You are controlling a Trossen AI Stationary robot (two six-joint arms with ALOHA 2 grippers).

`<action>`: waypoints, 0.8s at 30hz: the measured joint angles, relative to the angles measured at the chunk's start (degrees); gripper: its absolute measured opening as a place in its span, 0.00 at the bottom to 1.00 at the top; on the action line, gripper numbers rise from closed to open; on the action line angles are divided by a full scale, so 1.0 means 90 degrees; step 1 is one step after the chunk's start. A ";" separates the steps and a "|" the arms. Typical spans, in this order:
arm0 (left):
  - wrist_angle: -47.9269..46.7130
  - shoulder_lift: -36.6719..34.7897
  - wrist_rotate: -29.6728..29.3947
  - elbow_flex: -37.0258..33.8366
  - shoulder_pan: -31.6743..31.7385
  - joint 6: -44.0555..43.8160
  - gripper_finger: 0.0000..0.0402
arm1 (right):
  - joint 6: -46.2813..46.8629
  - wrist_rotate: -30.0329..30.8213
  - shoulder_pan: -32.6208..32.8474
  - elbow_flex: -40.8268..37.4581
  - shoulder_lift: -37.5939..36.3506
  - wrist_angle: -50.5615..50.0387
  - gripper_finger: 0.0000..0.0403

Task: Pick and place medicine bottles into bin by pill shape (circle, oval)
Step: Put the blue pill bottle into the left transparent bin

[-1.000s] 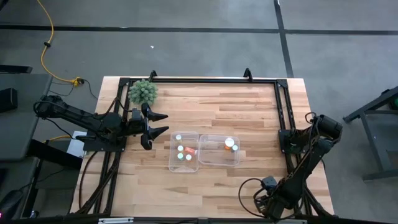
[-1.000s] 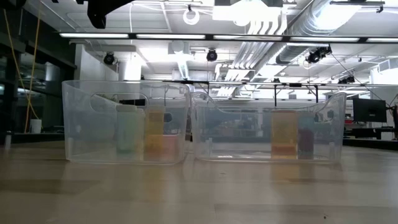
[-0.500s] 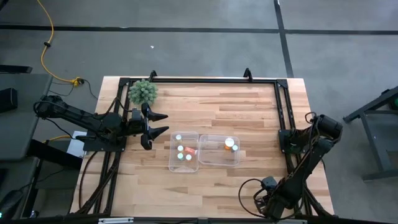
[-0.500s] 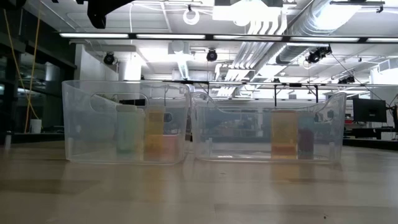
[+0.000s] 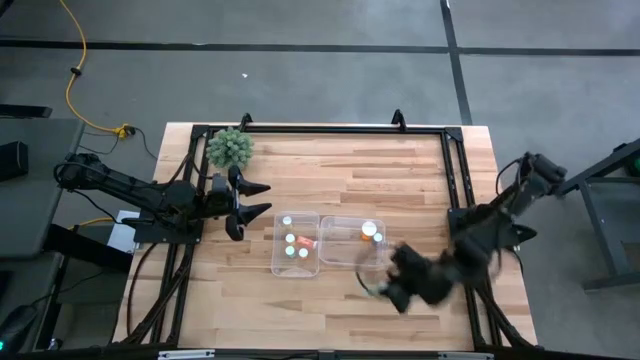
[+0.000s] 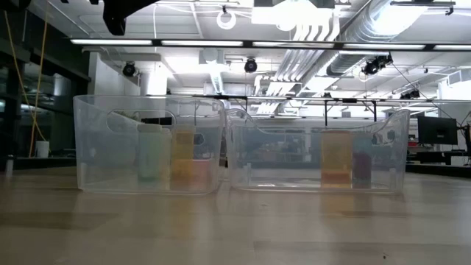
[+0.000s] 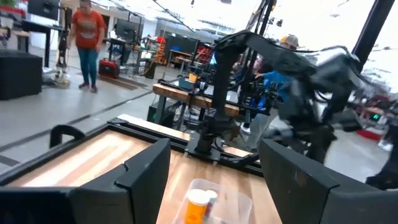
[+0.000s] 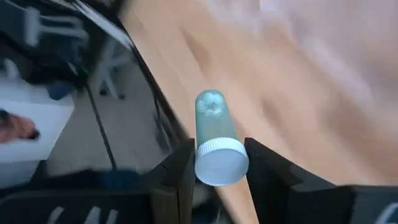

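My right gripper (image 5: 386, 287) is blurred, near the front of the right clear bin (image 5: 352, 258), and is shut on a small pale-green medicine bottle (image 8: 213, 124) with a white cap. The left clear bin (image 5: 296, 265) holds several small bottles (image 5: 291, 238). The right bin holds two bottles (image 5: 370, 229). Both bins show in the low view (image 6: 149, 143), (image 6: 316, 149). My left gripper (image 5: 255, 198) is open and empty, left of the bins, and its wrist view shows an orange bottle (image 7: 198, 205) in a bin. My right gripper pinches the bottle at its white cap end (image 8: 221, 163) between its two fingers (image 8: 177, 180). The bottle lies along the fingers, with its cap toward the wrist and its base pointing away. It looks clear of the table.
A fuzzy green plant ball (image 5: 230, 148) sits at the far left corner. A black frame (image 5: 455, 170) runs along the table's edges. Bare wood lies in front of and behind the bins. People stand in the room beyond the table.
My right arm has swung fast from the table's near right corner toward the bins, and its gripper has gone left and toward the far edge, now blurred by the right bin's front. My left arm has kept still.
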 joint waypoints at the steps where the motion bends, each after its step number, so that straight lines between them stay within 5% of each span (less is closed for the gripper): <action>1: -0.0002 0.0000 0.0014 0.0000 -0.0004 -0.0082 0.58 | -0.0613 -0.0007 -0.0336 0.0000 -0.0074 0.0208 0.26; 12: -0.0759 0.0058 0.0929 0.0541 -0.0208 -0.0863 0.58 | -0.6272 -0.0998 -0.3262 0.1782 0.0658 0.0451 0.26; 18: -0.2766 0.0339 0.0596 0.1699 -0.0328 0.0004 0.58 | -0.7883 -0.1528 -0.3916 0.3512 0.1586 -0.1225 0.26; 24: -0.2953 0.0611 -0.0096 0.2116 -0.0328 0.0405 0.58 | -0.8653 -0.1887 -0.4199 0.5064 0.2711 -0.2794 0.26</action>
